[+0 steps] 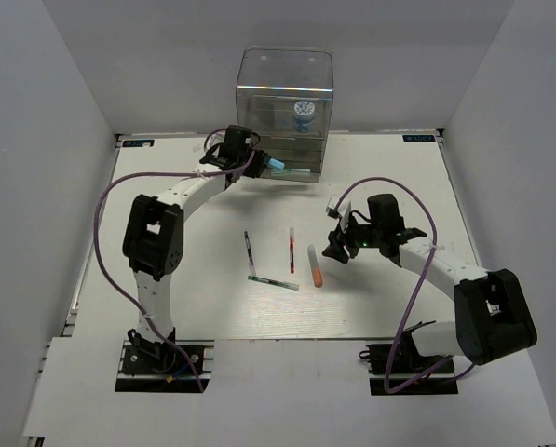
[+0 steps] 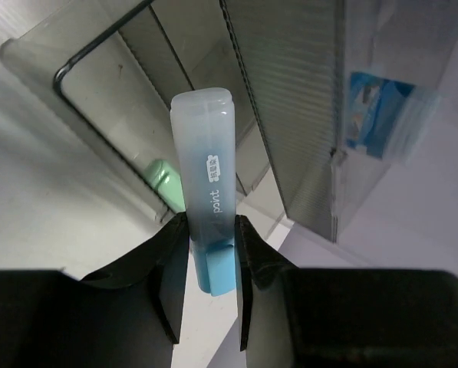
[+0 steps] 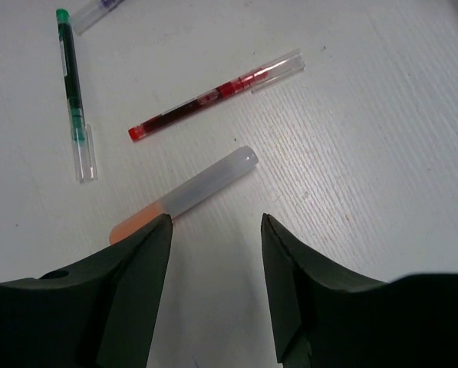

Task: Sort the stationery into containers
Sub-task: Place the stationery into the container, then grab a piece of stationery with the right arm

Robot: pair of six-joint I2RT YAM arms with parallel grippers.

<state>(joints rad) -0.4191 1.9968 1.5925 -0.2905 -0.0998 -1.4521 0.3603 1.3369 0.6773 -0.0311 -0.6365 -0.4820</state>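
My left gripper [image 1: 259,164] is shut on the light-blue marker [image 1: 277,166] at the front of the clear organiser [image 1: 287,88]. In the left wrist view the gripper [image 2: 212,224] holds the marker [image 2: 204,176] pale end forward over an open grey drawer [image 2: 83,65], where a pale-green marker [image 2: 166,182] lies. The blue-and-white tape roll [image 1: 304,114] sits inside the upper compartment. My right gripper [image 1: 339,248] is open and empty, just right of the orange marker [image 1: 315,265]. In the right wrist view the gripper [image 3: 215,224] hovers beside that marker [image 3: 190,192].
On the table lie a red pen [image 1: 291,250], a dark pen [image 1: 248,250] and a green pen [image 1: 274,282]. The red pen [image 3: 213,98] and the green pen [image 3: 74,92] also show in the right wrist view. White walls enclose the table.
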